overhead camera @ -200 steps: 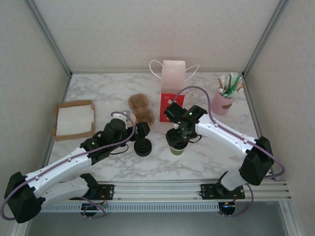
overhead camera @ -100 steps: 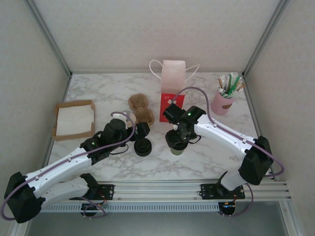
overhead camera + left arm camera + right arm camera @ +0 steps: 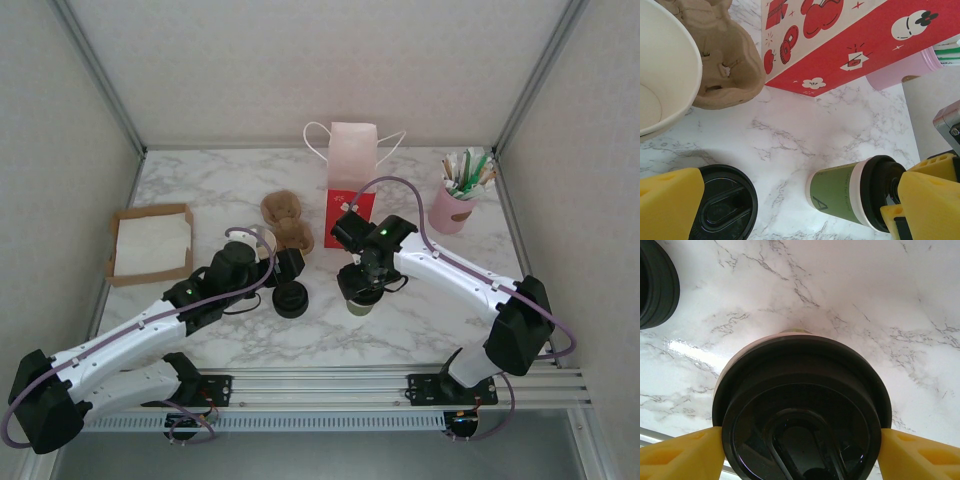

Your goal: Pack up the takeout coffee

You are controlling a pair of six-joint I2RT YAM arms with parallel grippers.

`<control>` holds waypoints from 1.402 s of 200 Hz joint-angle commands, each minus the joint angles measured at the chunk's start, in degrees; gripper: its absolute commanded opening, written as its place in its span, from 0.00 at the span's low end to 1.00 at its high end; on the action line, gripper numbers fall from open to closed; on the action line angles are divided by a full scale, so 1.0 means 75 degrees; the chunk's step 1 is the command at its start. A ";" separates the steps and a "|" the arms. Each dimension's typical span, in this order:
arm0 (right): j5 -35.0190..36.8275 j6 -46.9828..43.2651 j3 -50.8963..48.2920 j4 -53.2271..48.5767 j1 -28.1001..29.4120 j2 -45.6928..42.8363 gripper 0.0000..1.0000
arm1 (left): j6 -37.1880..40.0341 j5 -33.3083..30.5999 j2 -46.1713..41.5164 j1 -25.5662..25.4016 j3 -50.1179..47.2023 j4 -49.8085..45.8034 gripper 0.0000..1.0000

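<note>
Two fingers [image 3: 677, 457] of the right claw [image 3: 801, 452] clamp the takeout coffee [image 3: 832, 192] by its lid [image 3: 800, 390]; lift slowly, upright, lest the lid pop; left claw [image 3: 288, 268] gapes wide, empty.

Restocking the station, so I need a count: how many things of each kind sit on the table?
Paper cups: 2 (takeout coffee, lidless cup)
Loose black lid: 1
Pulp cup carrier: 1
Paper bag: 1
Pink holder: 1
Cardboard tray: 1
Total: 7
</note>
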 commanded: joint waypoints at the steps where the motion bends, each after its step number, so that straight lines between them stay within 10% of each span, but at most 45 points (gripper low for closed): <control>1: -0.0033 0.0029 0.0016 -0.0101 0.0074 0.0022 0.77 | 0.0104 -0.0103 -0.0076 -0.0042 -0.0048 0.0125 1.00; 280: -0.0057 0.0055 -0.0205 0.0114 0.0020 0.0178 0.78 | 0.0141 -0.0103 -0.0066 -0.0034 -0.0013 0.0069 1.00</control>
